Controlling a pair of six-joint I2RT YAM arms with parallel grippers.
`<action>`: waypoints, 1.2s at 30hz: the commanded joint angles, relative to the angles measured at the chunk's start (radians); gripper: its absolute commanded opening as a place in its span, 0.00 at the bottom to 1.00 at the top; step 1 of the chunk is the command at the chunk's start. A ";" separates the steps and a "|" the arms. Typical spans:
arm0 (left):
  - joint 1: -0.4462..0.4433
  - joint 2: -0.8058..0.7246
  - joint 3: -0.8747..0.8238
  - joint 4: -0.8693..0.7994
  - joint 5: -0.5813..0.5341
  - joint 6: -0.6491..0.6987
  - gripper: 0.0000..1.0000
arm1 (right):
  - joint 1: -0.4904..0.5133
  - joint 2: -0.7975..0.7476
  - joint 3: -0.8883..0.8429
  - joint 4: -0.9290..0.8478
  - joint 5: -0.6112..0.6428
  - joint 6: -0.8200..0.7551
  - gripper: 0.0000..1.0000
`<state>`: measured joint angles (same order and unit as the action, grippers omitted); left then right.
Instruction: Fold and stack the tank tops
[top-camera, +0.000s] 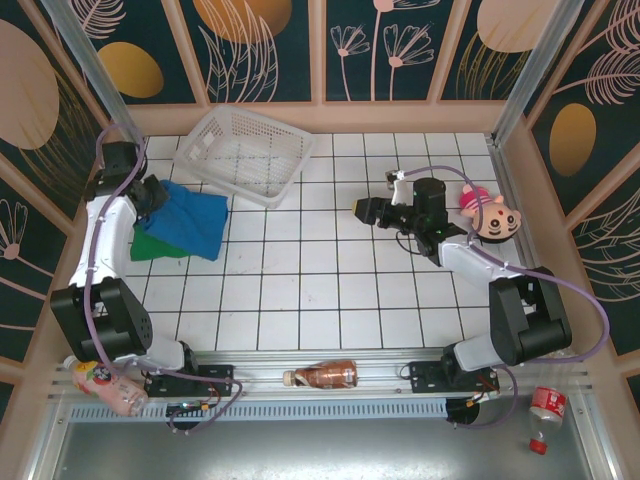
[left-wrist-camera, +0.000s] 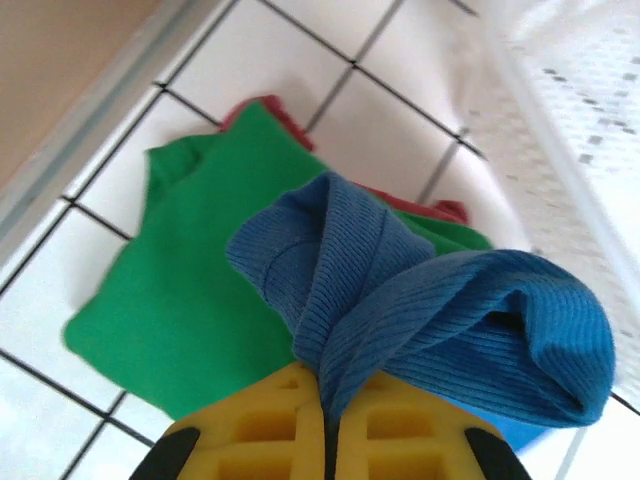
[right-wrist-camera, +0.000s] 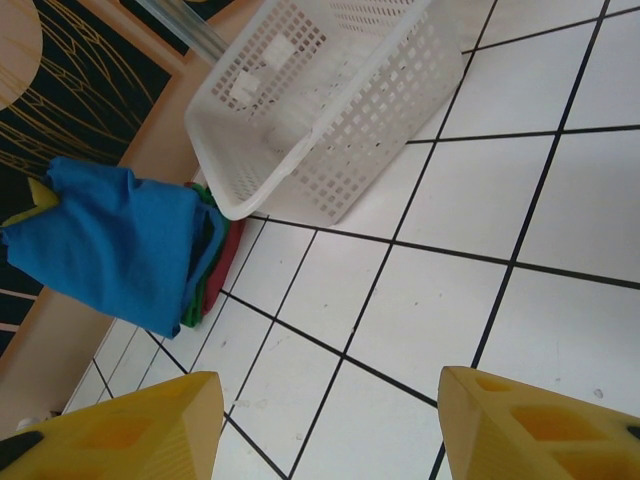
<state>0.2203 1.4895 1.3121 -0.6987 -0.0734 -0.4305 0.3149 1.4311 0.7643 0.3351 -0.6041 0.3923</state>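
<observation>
At the table's left side the blue tank top (top-camera: 192, 222) hangs spread over the folded green tank top (top-camera: 152, 246). My left gripper (top-camera: 152, 196) is shut on a pinched fold of the blue tank top (left-wrist-camera: 420, 300), holding it above the flat green tank top (left-wrist-camera: 190, 300). A thin edge of the maroon-red tank top (left-wrist-camera: 420, 207) peeks out under the green one. My right gripper (top-camera: 362, 209) hangs open over bare tiles at the middle right, with nothing between its yellow fingers (right-wrist-camera: 130, 435). From there the blue tank top (right-wrist-camera: 115, 245) is seen over the stack of green and red.
The white lattice basket (top-camera: 243, 152) stands tilted at the back, just right of the stack. A pink plush toy (top-camera: 488, 212) lies at the right edge. A bottle (top-camera: 325, 375) rests on the front rail, with others at the near corners. The wooden wall runs close on the left.
</observation>
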 joint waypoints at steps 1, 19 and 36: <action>0.017 0.008 -0.046 0.156 -0.092 0.015 0.00 | -0.005 -0.005 -0.018 0.034 -0.015 0.010 0.59; 0.049 0.202 -0.171 0.364 -0.301 0.034 0.29 | -0.006 0.013 -0.019 -0.007 0.004 -0.024 0.59; 0.002 -0.033 -0.056 0.020 -0.032 -0.002 0.64 | -0.109 -0.067 0.076 -0.155 -0.029 -0.141 0.59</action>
<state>0.2550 1.5013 1.2617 -0.5915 -0.2813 -0.3859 0.2245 1.3979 0.8162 0.2180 -0.6064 0.2943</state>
